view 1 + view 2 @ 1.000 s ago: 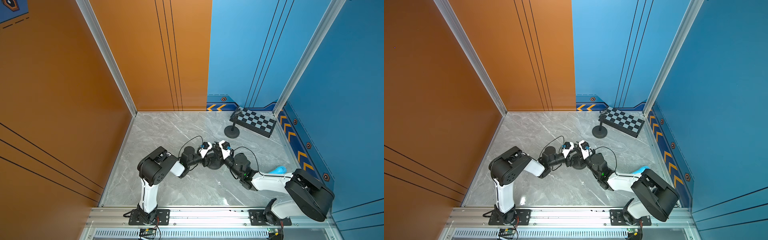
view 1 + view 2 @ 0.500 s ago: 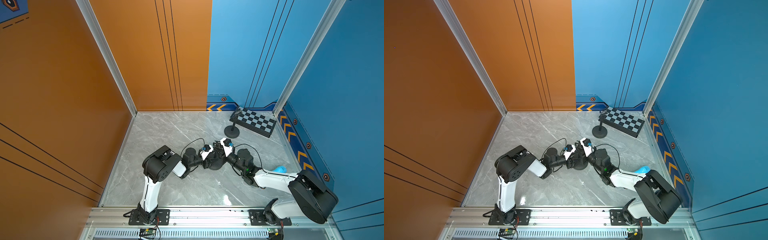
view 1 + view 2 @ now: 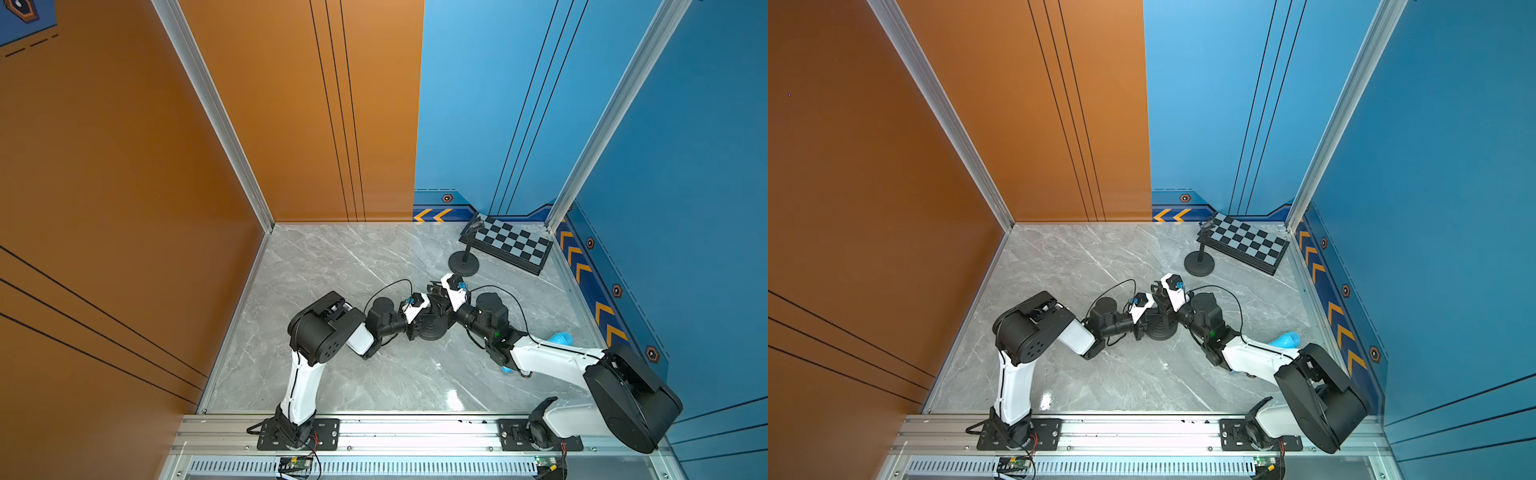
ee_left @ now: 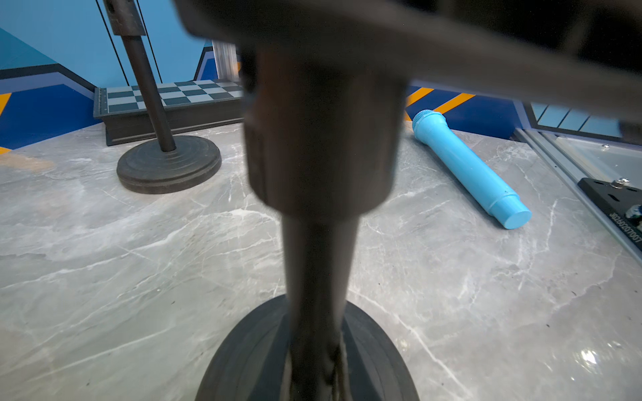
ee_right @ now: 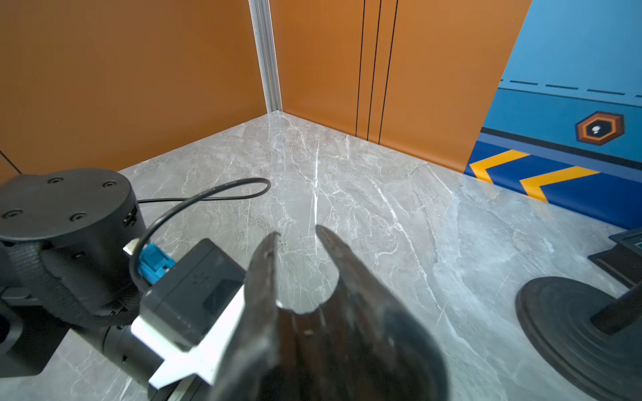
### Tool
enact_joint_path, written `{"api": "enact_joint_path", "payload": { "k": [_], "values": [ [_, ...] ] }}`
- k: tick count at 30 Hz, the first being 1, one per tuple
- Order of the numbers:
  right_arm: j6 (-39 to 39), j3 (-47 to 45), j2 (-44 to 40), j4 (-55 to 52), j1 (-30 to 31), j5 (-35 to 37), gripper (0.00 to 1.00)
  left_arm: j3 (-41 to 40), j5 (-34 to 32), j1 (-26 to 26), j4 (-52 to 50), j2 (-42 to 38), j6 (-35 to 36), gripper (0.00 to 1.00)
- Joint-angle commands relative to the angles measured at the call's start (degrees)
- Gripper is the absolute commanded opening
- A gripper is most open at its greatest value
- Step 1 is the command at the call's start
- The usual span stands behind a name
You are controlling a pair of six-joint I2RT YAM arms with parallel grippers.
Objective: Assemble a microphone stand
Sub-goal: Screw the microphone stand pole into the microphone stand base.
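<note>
Enclosure: orange wall panels (image 3: 208,124) at left and back, blue wall panels (image 3: 685,166) at back and right, grey marble surface (image 3: 353,270), aluminium rail (image 3: 415,428) along the near edge. Item 1, microphone stand (image 3: 1160,328), at mid-surface: round black base (image 3: 431,332) flat on the marble, pole (image 4: 319,260) rising from it with a thicker collar (image 4: 323,139) higher up, U-shaped clip (image 5: 347,330) at the top, its two prongs pointing toward the orange corner. Left gripper (image 3: 426,311): clamped tight on the pole above the base; the pole fills the middle of the left wrist view. Right gripper (image 3: 438,291): at the clip end of the stand; its fingers do not show in the right wrist view and are too small in both top views, so whether it grips or stands parted cannot be told. Item 2, blue microphone (image 4: 465,166): lying on its side on the marble, well apart from the stand, partly hidden by the right forearm (image 3: 548,359) in both top views. Item 3, second stand (image 3: 463,264): upright, near the back right corner, just beside item 4, checkerboard (image 3: 513,245), at the foot of the blue wall.
</note>
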Motion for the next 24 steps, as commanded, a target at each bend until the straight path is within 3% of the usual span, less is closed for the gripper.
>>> {"api": "enact_joint_path", "payload": {
  "k": [1,6,10,12,13,14,15,17,21,23,24],
  "values": [
    [-4.92,2.82,-1.99,-14.63,-2.40,-12.15,0.39,-0.54,-1.06,-0.43,-0.26,1.02,2.23,0.00],
    [-7.29,6.71,-1.29,-19.88,-6.80,-21.58,0.43,-1.30,-1.17,-0.53,-0.26,1.01,3.42,0.00],
    [-7.27,9.35,0.85,-19.69,-6.69,-19.15,0.37,-1.32,-1.15,-0.70,-0.51,0.94,3.70,0.00],
    [-5.47,8.89,1.31,-16.73,-5.91,-13.43,0.16,-1.40,-1.71,-0.64,-0.44,0.90,3.69,0.00],
    [-4.47,7.66,1.02,-14.27,-5.07,-9.06,0.10,-1.48,-2.21,-0.70,-0.46,0.78,3.53,0.07],
    [-3.38,5.59,0.50,-10.95,-3.86,-3.40,0.04,-1.60,-3.00,-0.73,-0.49,0.55,3.31,0.21],
    [-2.43,3.55,0.09,-8.17,-2.61,1.15,0.00,-1.73,-3.67,-0.74,-0.47,0.36,3.10,0.30],
    [-0.49,-0.61,-0.82,-3.57,1.99,13.90,0.00,-1.84,-4.94,-0.77,-0.51,-0.04,2.50,0.36],
    [4.26,-3.33,-0.29,-2.34,13.42,38.39,0.00,-1.77,-5.01,-0.73,-0.45,-0.02,2.42,0.32],
    [7.15,-2.87,0.45,-4.66,16.09,44.73,0.00,-1.76,-5.10,-0.61,-0.50,-0.04,2.24,0.23],
    [8.40,-2.91,0.69,-4.98,16.06,43.97,0.00,-1.76,-5.30,-0.53,-0.44,-0.04,1.99,0.18]
  ]
}}
